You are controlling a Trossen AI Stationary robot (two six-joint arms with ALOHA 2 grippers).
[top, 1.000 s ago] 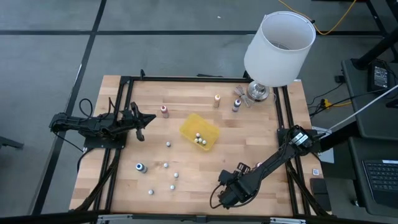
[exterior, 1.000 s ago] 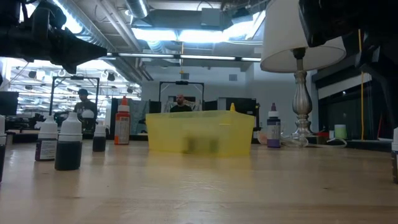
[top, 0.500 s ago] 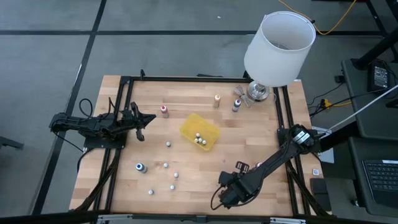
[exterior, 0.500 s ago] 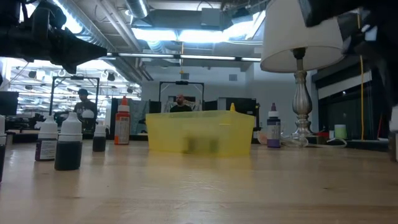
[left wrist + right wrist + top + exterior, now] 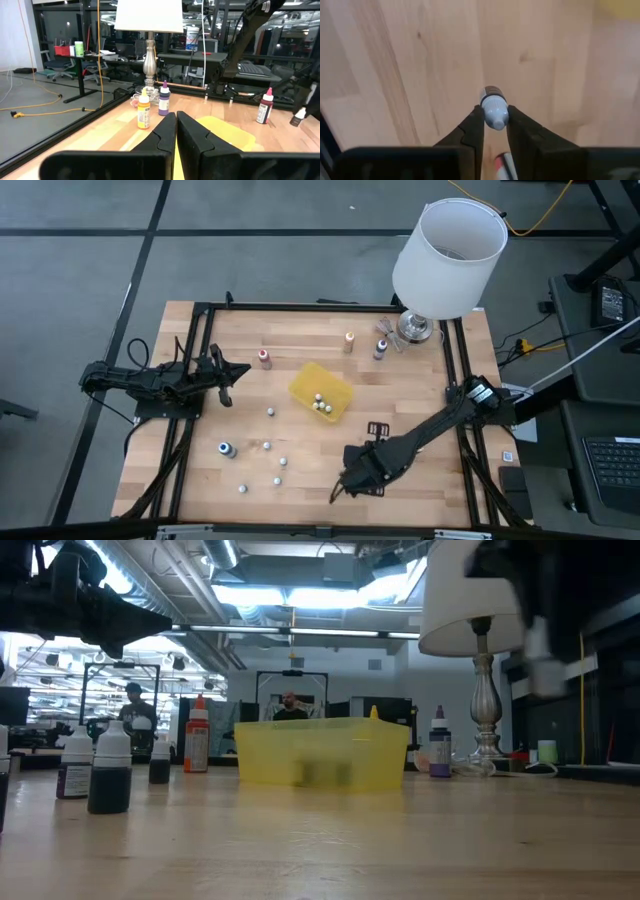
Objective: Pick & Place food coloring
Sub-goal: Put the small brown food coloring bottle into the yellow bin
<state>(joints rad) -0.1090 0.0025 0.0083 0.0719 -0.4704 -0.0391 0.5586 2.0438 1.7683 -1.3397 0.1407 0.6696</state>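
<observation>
Fingers of the right gripper (image 5: 492,125) are clamped on a white-capped dropper bottle (image 5: 494,109), body end poking out past the tips, so it rides pinched by its cap above the bare wood of the desk (image 5: 430,380). From above, that gripper (image 5: 352,480) sits over the near middle of the desk, between the loose bottles (image 5: 262,463) on the left and the near edge. The likely target is the yellow tray (image 5: 321,391), mid-desk, which already holds a few bottles (image 5: 320,403). The stretch of desk between gripper and tray looks open, so the carry should meet nothing; the near edge is close, though, and a drop there could roll off. More bottles stand behind the tray near the lamp (image 5: 447,255). The left gripper (image 5: 222,371) waits at the left side, its fingers (image 5: 160,137) pressed together on nothing.
</observation>
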